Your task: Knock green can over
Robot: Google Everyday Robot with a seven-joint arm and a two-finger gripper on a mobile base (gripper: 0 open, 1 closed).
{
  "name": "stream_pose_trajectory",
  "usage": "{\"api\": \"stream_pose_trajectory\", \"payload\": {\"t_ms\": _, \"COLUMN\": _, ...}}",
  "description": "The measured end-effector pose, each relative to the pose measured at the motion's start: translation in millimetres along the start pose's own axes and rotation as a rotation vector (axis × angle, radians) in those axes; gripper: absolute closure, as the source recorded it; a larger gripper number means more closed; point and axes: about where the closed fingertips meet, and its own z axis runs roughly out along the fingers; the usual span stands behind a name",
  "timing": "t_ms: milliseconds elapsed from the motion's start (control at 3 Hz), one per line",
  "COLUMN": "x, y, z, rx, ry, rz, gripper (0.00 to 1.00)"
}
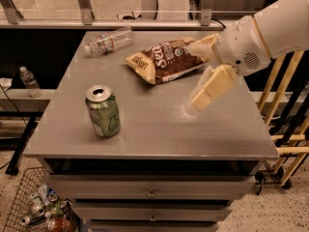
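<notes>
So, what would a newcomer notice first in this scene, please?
Probably the white arm reaching in from the right, its gripper hanging above the grey table beside the chip bag. Then the green can, upright near the front left edge, apart from the gripper; a clear bottle lies at the back left.

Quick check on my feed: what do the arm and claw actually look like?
The arm is a smooth white rounded shell with a small dotted vent patch near the wrist. The claw, over the right of the table, has two blocky cream fingers. No cables or markings show.
</notes>
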Motion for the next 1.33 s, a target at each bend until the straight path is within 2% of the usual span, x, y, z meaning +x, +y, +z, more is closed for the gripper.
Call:
{"api": "stream_pose_trajectory", "payload": {"t_ms": 333, "x": 1, "y": 2, "z": 12, "rx": 0.000, "ry": -0.005, "rz": -0.002, "gripper": 0.00}}
{"api": "stream_pose_trajectory", "payload": {"t_ms": 1000, "x": -1, "y": 12, "z": 100, "rx": -0.054, "ry": -0.172, "rz": -0.017, "gripper": 0.00}}
{"api": "stream_pose_trajectory", "payload": {"t_ms": 1333, "x": -12, "y": 16, "z": 132, "rx": -0.072, "ry": -0.271, "rz": -0.036, "gripper": 0.00}}
